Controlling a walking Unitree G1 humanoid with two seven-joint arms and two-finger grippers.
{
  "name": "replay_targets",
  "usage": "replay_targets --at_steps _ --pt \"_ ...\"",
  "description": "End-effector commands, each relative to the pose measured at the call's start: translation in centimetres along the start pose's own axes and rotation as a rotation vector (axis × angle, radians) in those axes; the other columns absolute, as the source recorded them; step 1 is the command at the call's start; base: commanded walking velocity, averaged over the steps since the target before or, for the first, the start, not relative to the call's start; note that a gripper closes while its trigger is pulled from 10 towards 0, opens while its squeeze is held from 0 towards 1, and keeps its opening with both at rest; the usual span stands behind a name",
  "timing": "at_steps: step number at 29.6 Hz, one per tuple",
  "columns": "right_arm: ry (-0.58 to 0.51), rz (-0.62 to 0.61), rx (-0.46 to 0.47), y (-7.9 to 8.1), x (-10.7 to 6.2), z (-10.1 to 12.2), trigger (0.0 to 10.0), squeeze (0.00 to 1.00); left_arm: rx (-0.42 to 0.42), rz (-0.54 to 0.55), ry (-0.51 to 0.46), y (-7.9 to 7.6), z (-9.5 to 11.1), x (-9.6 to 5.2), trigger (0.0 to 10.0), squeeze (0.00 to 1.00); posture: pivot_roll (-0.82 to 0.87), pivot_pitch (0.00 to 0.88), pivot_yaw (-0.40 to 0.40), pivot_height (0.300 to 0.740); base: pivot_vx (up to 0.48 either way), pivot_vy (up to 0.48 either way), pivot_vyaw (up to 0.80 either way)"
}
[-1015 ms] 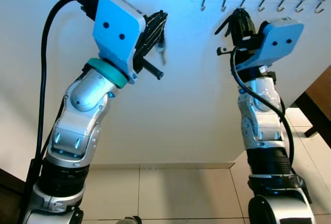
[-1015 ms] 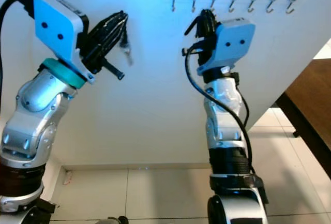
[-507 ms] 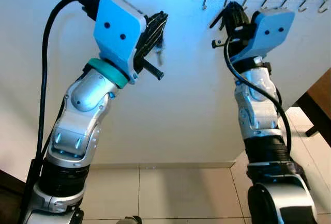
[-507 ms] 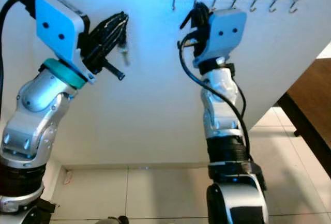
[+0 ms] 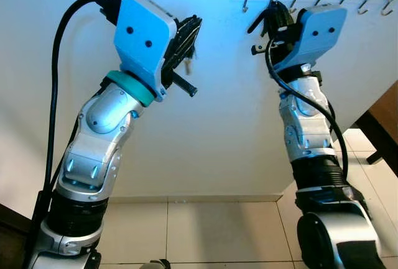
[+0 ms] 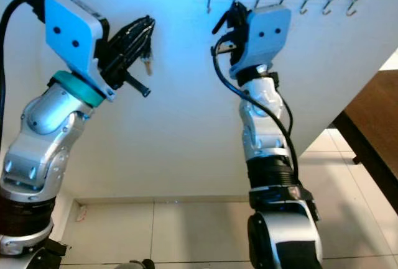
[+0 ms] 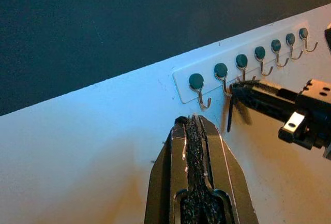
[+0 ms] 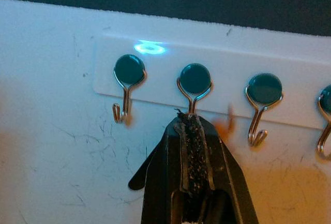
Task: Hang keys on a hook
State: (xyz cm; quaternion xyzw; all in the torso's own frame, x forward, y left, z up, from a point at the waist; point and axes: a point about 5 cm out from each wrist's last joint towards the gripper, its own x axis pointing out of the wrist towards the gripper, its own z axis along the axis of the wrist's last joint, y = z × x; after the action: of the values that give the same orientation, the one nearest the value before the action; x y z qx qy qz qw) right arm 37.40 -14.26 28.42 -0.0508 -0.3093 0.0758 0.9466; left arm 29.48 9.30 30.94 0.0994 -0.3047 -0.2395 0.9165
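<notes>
Two closed end effectors: the left end effector (image 5: 186, 30) pinches the keys (image 6: 147, 59), the right end effector (image 8: 192, 125), holding a dark hanging item, crowds the second hook (image 8: 193, 87) and could block the hang.

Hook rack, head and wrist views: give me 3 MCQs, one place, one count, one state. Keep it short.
1. Where is the right gripper's tip?
A. just below the second hook from the robot's left
B. at the last hook on the robot's right
C. down near the floor

2. How many hooks does the hook rack carry?
A. four
B. seven
C. ten

3. What is the state of the left gripper?
A. wide open
B. shut, with a key dangling at its fingers
C. shut on a hook

Answers: 1 A, the right wrist view shows the tip under that hook. 2 B, the eye views show seven round caps in a row. 3 B, the left wrist view shows the fingers pressed together.
</notes>
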Motion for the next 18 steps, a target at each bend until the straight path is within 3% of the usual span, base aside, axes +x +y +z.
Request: replay_targets --at_steps 1,7,13,18 --pt "0.045 -0.002 0.019 0.0 0.2 -0.5 10.0 0.0 -0.007 -0.005 -0.009 -0.2 0.3 -0.1 10.0 0.0 0.08 0.02 0.089 0.74 0.0 0.0 0.0" --pt "0.1 -0.015 0.047 -0.2 0.4 -1.2 10.0 0.0 -0.01 -0.002 -0.007 -0.2 0.3 -0.1 10.0 0.0 0.08 0.019 0.088 0.74 0.0 0.0 0.0" --pt "0.146 0.013 -0.041 -0.1 0.2 -1.9 10.0 0.0 -0.015 0.0 -0.007 -0.1 0.3 -0.1 10.0 0.0 0.08 0.019 0.088 0.74 0.0 0.0 0.0" --pt "0.175 -0.009 -0.055 -0.2 -0.1 -2.4 10.0 0.0 -0.016 -0.001 -0.006 -0.2 0.2 -0.1 10.0 0.0 0.08 0.01 0.09 0.74 0.0 0.0 0.0"
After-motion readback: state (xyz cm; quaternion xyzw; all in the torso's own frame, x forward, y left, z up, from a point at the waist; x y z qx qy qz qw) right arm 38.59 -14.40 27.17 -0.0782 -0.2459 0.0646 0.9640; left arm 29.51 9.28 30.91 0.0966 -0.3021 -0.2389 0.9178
